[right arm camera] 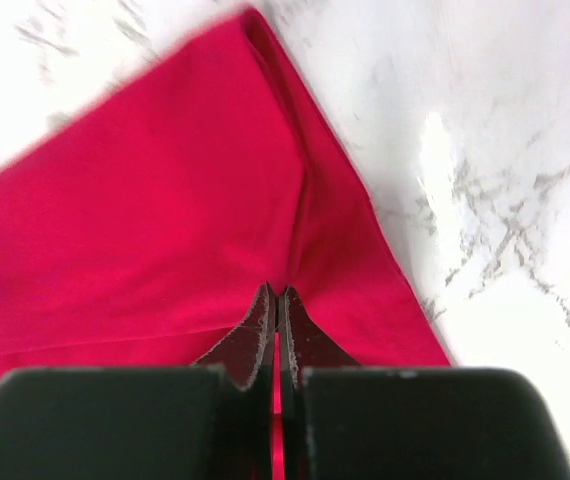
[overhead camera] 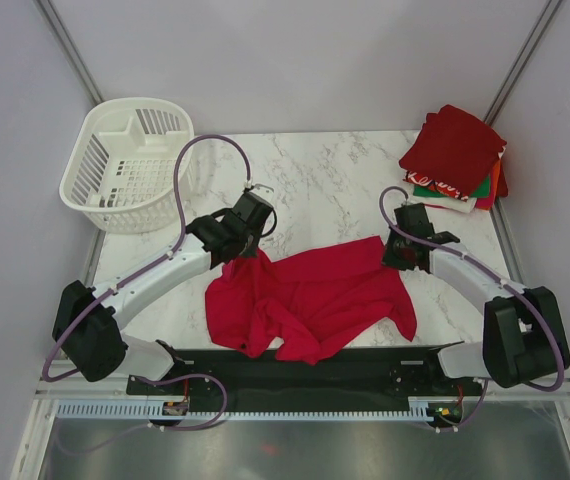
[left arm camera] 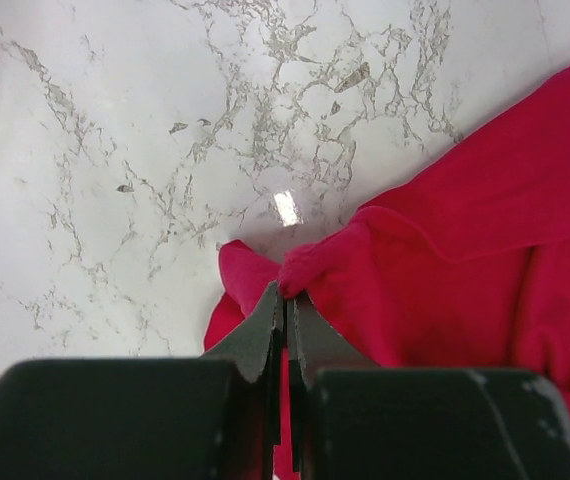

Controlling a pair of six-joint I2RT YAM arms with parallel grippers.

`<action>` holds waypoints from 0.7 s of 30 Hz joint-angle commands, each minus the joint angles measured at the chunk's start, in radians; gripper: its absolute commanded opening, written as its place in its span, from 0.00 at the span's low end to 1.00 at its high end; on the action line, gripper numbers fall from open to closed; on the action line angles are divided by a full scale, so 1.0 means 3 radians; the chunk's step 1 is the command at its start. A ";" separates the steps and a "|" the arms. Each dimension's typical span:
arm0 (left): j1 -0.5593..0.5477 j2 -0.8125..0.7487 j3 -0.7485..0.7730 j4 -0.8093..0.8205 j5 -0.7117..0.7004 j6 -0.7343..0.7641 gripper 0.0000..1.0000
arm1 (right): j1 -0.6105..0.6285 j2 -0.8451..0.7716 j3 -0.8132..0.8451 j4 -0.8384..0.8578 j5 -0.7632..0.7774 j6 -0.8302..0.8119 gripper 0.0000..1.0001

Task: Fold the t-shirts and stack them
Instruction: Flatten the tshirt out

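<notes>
Top external view. Bright red t-shirt (overhead camera: 310, 300) crumpled and unfolded on the marble table (overhead camera: 315, 180), at the near middle, between the 2 arms. Left gripper (overhead camera: 248, 252) at the shirt's far left corner, cloth drawn up to it in a small peak. Right gripper (overhead camera: 395, 255) at the shirt's far right edge. Stack of folded t-shirts (overhead camera: 455, 155) at the far right corner, well apart from the loose shirt: dark red on top, with green, white and orange edges showing beneath. White slatted basket (overhead camera: 130, 165) at the far left corner.

Left wrist view. Jaws of the left gripper (left arm camera: 287, 300) pressed together, a bunched fold of the bright red t-shirt (left arm camera: 445, 290) pinched at their tips. Rest of the shirt spread to the right, bare marble above and to the left.

Right wrist view. Jaws of the right gripper (right arm camera: 277, 298) closed to a thin slit, red cloth caught between them. Bright red t-shirt (right arm camera: 145, 200) flat across the left and centre, 1 corner pointing away, marble to the right. View slightly blurred.
</notes>
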 commanded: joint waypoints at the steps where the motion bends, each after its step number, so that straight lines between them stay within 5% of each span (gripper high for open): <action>1: 0.0007 -0.0133 0.0208 -0.0050 -0.0116 0.0112 0.02 | -0.0013 -0.0085 0.0486 -0.0058 -0.0031 -0.0101 0.00; 8: 0.0002 -0.0511 0.1112 -0.0458 -0.0464 0.0434 0.02 | -0.0018 -0.0550 0.1881 -0.0870 0.0225 -0.0275 0.00; 14: -0.0151 -0.0879 0.1843 -0.0679 -0.0531 0.0690 0.02 | -0.0023 -0.1123 0.2481 -0.1199 0.0160 -0.0269 0.00; 21: -0.0346 -0.1518 0.2371 -0.0725 0.0837 0.1074 0.02 | -0.0018 -0.1798 0.2931 -0.1220 -0.0455 -0.0479 0.00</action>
